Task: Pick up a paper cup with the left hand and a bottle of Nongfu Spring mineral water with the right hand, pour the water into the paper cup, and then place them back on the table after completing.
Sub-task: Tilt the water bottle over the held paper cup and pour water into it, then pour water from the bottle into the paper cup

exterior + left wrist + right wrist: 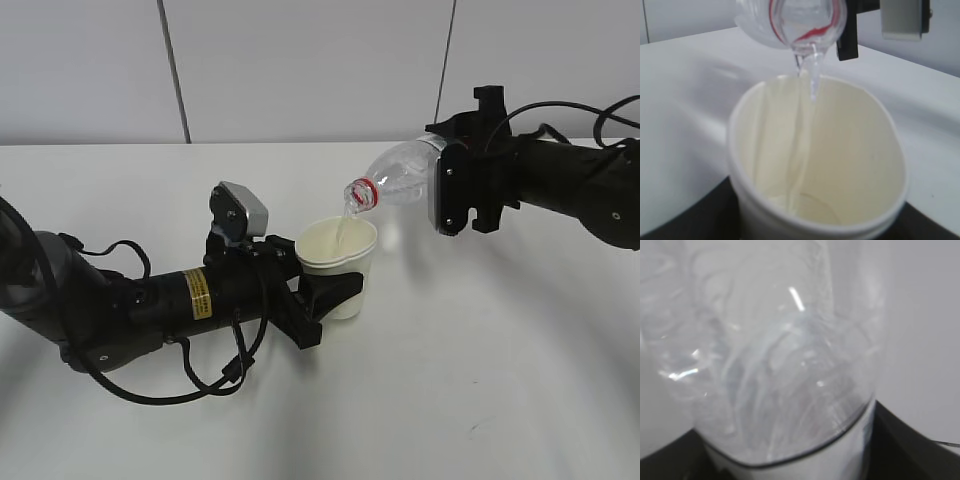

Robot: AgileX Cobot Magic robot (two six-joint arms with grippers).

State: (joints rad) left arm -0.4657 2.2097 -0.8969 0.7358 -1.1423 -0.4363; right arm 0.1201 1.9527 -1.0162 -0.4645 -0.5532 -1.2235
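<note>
Exterior view: the left tool (322, 297) pinches a white paper cup (338, 262) from the side, its black fingers wrapped round the lower wall, the cup upright and seemingly lifted just clear of the white tabletop (480, 400). The left arm (150, 305), with a yellow sticker (198, 295) and a grey box (240, 212) on top, lies low along the tabletop. The right tool (452, 190) comes in from the right and is clamped on the body of a clear plastic bottle (400, 175), which is tilted neck-down to the left; its mouth with the red ring (362, 193) sits just above the far rim of the cup. A thin stream of water (345, 228) falls from the mouth into the cup. Left wrist view: the cup (817, 175) fills the frame, cream inside, rim squeezed slightly oval; the black fingers (685, 220) show at the lower corners against its wall. The bottle mouth (807, 30) hangs directly over the rim, and the water (807, 100) runs down the inner wall to a small pool at the bottom. Right wrist view: the bottle (775, 365) fills the frame, blurred, with water inside; black fingers (910, 445) hug its white-labelled part at the lower edge, pinching it.
</note>
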